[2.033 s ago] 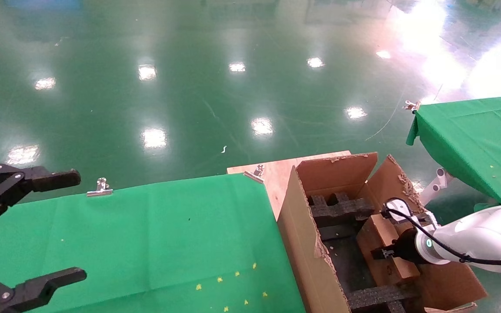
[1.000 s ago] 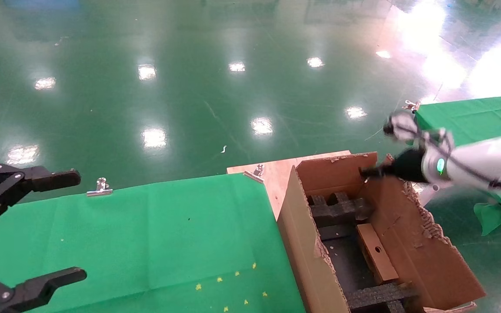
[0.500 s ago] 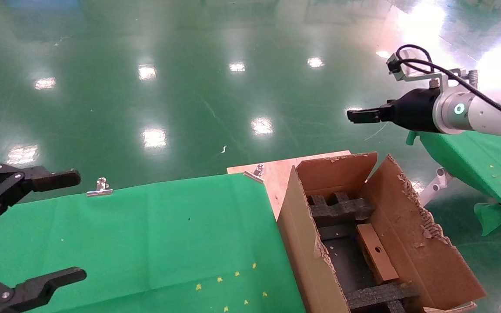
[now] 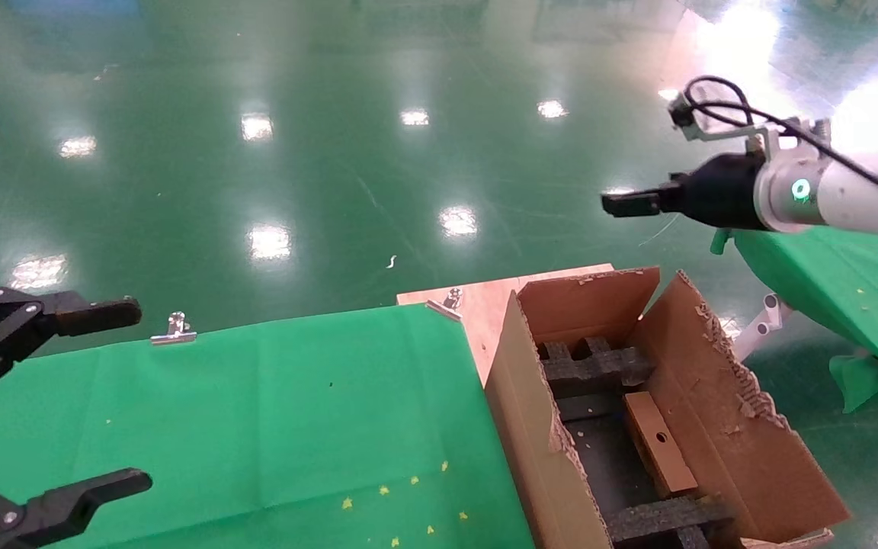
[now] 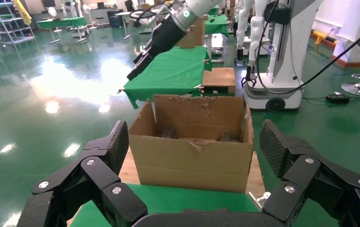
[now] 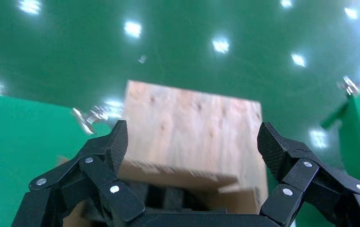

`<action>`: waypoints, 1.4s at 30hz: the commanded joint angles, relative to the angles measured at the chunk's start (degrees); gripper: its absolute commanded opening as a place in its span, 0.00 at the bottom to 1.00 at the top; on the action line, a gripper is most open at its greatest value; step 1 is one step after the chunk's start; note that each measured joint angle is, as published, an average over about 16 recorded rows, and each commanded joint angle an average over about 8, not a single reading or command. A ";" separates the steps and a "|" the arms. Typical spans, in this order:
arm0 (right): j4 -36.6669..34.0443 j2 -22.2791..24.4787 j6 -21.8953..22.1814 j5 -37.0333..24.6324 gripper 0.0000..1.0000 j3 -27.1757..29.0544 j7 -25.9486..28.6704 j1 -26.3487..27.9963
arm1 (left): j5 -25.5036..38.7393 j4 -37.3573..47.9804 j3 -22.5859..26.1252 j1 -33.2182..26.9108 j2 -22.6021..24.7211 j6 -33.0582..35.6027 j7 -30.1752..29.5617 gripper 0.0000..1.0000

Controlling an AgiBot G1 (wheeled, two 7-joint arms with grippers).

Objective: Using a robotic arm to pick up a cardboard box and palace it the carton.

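Floor: a glossy green workshop floor (image 4: 332, 175) is reflecting the ceiling lights all around my station.
Table: a green cloth (image 4: 256, 427) is covering the table in front of me, clipped at its far edge.
Left gripper: my left gripper (image 4: 50, 396) is hanging idle over the near left part of the cloth, its fingers spread wide and holding nothing.
Carton: the carton (image 4: 530, 427) is standing just beside the cloth's right edge, flaps torn and open, black foam inserts (image 4: 595, 366) showing inside.
Cardboard box: the cardboard box (image 4: 658, 442) is lying inside the carton between the foam pieces, its round hole facing up, nothing touching it.
Right gripper: my right gripper (image 4: 622, 204) is hovering well above the carton, over the floor beyond it; the right wrist view shows its fingers (image 6: 114, 142) spread apart and empty.
Progress: I am judging the placing as done; only parking my right arm seems left.
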 commanded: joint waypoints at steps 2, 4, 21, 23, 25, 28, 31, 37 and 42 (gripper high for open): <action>0.18 -0.26 -2.15 2.59 1.00 3.37 -3.65 -2.19 | 0.00 0.01 0.01 0.00 0.00 0.00 0.01 1.00; 0.32 -0.47 -3.87 4.66 1.00 6.08 -6.59 -3.98 | -0.01 0.01 0.01 -0.01 0.00 0.00 0.01 1.00; 1.47 -2.33 -18.59 22.43 1.00 29.27 -31.77 -19.28 | -0.03 0.02 0.05 -0.02 -0.01 -0.01 0.03 1.00; 1.60 -2.54 -20.31 24.50 1.00 31.97 -34.70 -21.06 | -0.03 0.02 0.05 -0.02 -0.01 -0.01 0.03 1.00; 1.74 -2.76 -22.03 26.58 1.00 34.68 -37.64 -22.85 | -0.03 0.02 0.05 -0.02 -0.02 -0.01 0.03 1.00; 1.94 -3.08 -24.63 29.72 1.00 38.77 -42.09 -25.55 | -0.04 0.02 0.06 -0.02 -0.02 -0.01 0.03 1.00; 2.14 -3.41 -27.22 32.84 1.00 42.85 -46.52 -28.24 | -0.04 0.02 0.06 -0.02 -0.02 -0.02 0.03 1.00; 2.55 -4.06 -32.40 39.10 1.00 51.02 -55.38 -33.63 | -0.05 0.02 0.08 -0.03 -0.02 -0.02 0.04 1.00; 2.89 -4.61 -36.74 44.34 1.00 57.86 -62.80 -38.14 | -0.05 0.02 0.09 -0.03 -0.03 -0.02 0.05 1.00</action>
